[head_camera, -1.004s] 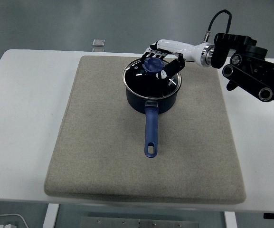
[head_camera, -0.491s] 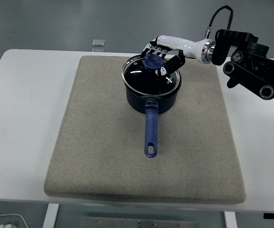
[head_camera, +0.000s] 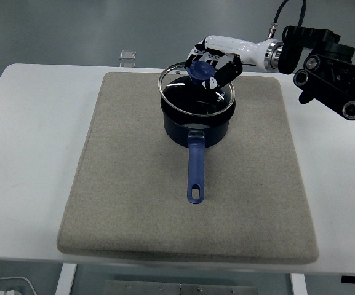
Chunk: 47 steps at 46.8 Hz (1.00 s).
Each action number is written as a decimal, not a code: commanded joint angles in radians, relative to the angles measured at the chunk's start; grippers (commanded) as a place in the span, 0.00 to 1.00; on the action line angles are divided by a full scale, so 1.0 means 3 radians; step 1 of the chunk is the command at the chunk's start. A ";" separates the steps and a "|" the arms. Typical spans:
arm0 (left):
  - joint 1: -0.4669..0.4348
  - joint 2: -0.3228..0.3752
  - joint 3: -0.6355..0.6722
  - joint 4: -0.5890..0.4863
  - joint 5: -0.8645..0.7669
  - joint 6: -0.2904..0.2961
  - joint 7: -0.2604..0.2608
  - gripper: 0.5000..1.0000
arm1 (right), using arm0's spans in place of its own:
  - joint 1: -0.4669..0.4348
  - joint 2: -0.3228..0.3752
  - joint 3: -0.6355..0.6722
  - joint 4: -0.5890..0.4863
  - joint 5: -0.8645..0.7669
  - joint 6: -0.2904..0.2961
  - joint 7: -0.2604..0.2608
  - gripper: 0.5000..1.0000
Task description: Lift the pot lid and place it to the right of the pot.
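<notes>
White worktop (head_camera: 29, 123), grey mat (head_camera: 134, 203). Right hand (head_camera: 213, 64) grips lid (head_camera: 192, 92) knob, lid tilted above pot (head_camera: 195, 126); bare mat lies rightward, hand's own side.

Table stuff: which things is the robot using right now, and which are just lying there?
Using:
- lid, lifted off the pot
- pot
- right hand, gripping the lid's knob
- mat, where the lid goes

Just lying there:
- small clear thing beyond the table's far edge

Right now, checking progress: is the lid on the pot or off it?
Off. The right hand holds the lid by its knob, raised and tilted above the pot.
</notes>
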 commanded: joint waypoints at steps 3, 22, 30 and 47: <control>0.0000 0.0000 0.0000 0.0001 0.0001 0.0000 0.0000 1.00 | 0.0025 -0.0011 -0.0001 0.0005 -0.0127 0.0002 0.0005 0.00; 0.0000 0.0000 0.0000 0.0001 0.0001 0.0000 0.0000 1.00 | 0.0168 -0.0159 -0.0012 0.0046 -0.0306 0.0104 0.0020 0.00; 0.0000 0.0000 0.0000 0.0001 -0.0004 0.0000 0.0000 1.00 | 0.0229 -0.0210 -0.0063 0.0041 -0.0459 0.0171 0.0020 0.00; 0.0000 0.0000 0.0000 0.0001 -0.0004 0.0000 0.0000 1.00 | 0.0291 -0.0435 -0.0282 0.0036 -0.0546 0.0186 0.0020 0.00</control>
